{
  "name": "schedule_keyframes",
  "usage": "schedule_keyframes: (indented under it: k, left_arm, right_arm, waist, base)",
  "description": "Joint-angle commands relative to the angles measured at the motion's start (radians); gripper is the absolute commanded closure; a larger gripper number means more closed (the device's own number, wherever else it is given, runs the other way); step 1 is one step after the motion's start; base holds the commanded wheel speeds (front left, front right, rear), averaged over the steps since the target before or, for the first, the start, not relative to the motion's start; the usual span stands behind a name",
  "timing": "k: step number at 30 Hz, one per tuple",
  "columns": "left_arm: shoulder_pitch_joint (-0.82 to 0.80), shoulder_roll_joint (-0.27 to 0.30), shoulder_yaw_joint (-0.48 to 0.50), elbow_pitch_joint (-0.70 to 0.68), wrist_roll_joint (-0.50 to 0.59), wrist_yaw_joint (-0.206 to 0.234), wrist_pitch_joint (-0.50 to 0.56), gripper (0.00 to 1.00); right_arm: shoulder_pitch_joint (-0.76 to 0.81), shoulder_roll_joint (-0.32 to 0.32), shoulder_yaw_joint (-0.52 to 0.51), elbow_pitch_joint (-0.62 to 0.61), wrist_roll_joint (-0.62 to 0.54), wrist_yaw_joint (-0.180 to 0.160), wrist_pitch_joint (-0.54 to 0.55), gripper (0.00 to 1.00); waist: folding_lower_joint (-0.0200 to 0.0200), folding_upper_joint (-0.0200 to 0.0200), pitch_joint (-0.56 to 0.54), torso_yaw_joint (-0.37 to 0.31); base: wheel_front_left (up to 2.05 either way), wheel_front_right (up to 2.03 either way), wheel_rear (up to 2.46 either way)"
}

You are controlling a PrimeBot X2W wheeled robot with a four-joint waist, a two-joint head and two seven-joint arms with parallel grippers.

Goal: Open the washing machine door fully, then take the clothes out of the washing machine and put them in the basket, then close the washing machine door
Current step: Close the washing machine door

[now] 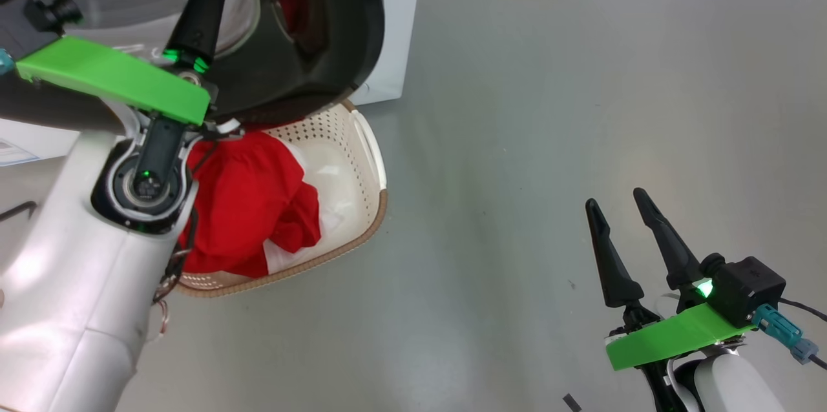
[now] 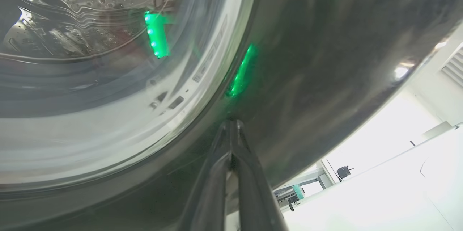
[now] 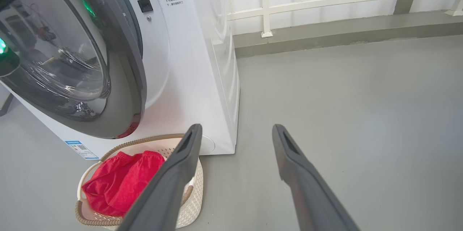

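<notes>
Your pinched-shut, empty left gripper [image 2: 231, 124] presses the washing machine door [image 2: 325, 61], likely to close it; your right gripper [image 1: 615, 197] gapes empty, well clear of that door.

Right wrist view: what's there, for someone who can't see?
Bright red fabric clothes lie in a cream perforated plastic basket before a big white washing machine, its round black-rimmed glass door ajar. The right claw is open.

Soft, even light fills the scene; the grey floor [image 1: 581, 76] shows faint shadows. A green light [image 2: 240, 71] reflects off the glossy washing machine door [image 2: 325, 61]. The left wrist view's lower right is overexposed, its edges curved.
</notes>
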Motion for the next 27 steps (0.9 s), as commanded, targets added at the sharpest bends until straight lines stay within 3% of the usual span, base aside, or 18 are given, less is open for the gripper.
schedule_keyframes:
  k: [1, 27]
  left_arm:
    - [0.001, 0.041, 0.018, -0.028, -0.014, -0.006, -0.013, 1.0]
    - [0.36, 0.041, 0.005, -0.08, -0.047, -0.006, -0.15, 0.97]
  right_arm:
    - [-0.013, -0.001, 0.021, -0.021, -0.01, 0.0, -0.006, 0.0]
    - [0.051, -0.02, -0.005, -0.016, -0.054, 0.0, -0.006, 0.0]
  waist:
    - [0.0, 0.0, -0.013, 0.014]
    - [0.0, 0.0, -0.126, 0.146]
  base:
    - [0.0, 0.0, 0.0]
    - [0.0, 0.0, 0.0]
